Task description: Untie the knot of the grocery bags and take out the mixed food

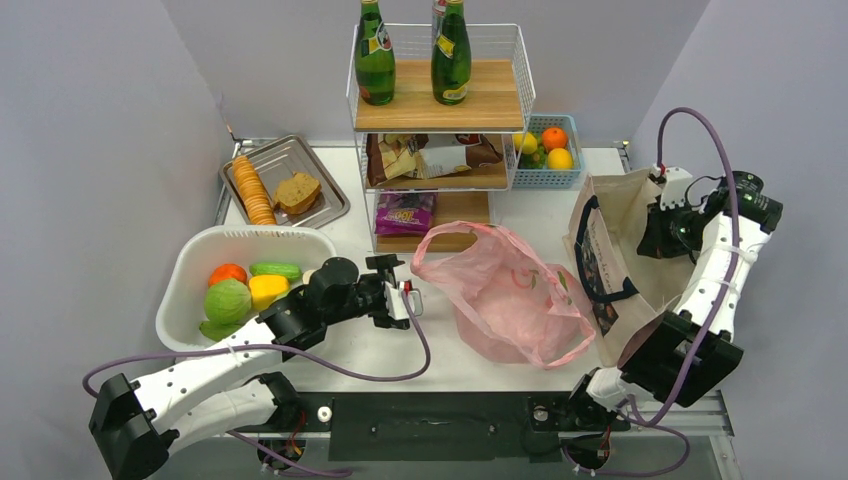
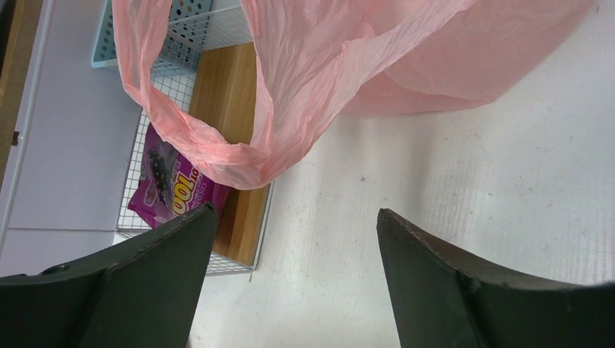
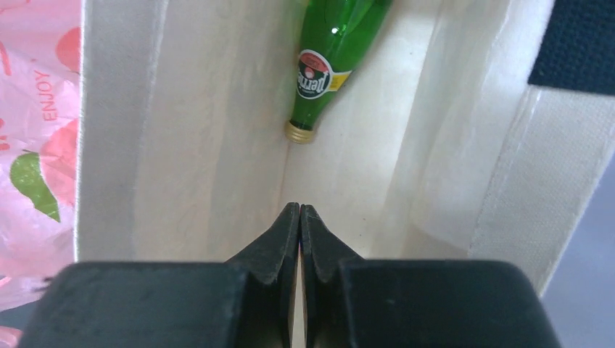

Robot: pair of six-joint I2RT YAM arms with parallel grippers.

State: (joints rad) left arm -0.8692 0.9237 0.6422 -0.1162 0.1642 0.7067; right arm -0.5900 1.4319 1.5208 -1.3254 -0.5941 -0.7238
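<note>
The pink grocery bag (image 1: pixel 505 295) lies crumpled at the table's middle. Its loop handles (image 1: pixel 448 243) hang open, and no bunched knot shows. My left gripper (image 1: pixel 407 297) is open and empty just left of the bag; in the left wrist view (image 2: pixel 294 217) a handle loop (image 2: pixel 217 152) hangs ahead of it. My right gripper (image 1: pixel 652 238) is shut and empty over the beige canvas tote (image 1: pixel 612 262). In the right wrist view (image 3: pixel 299 208) a green glass bottle (image 3: pixel 330 65) lies inside the tote. A yellow item (image 1: pixel 267 290) and a green cucumber-like piece (image 1: pixel 275 269) sit in the white tub (image 1: pixel 190 262).
A wire rack (image 1: pixel 440 120) stands behind the bag with two green bottles (image 1: pixel 375 55) on top and a purple snack packet (image 1: pixel 405 212) on its lowest shelf. A metal tray (image 1: pixel 330 195) of biscuits is back left. A blue basket (image 1: pixel 577 128) of fruit is back right.
</note>
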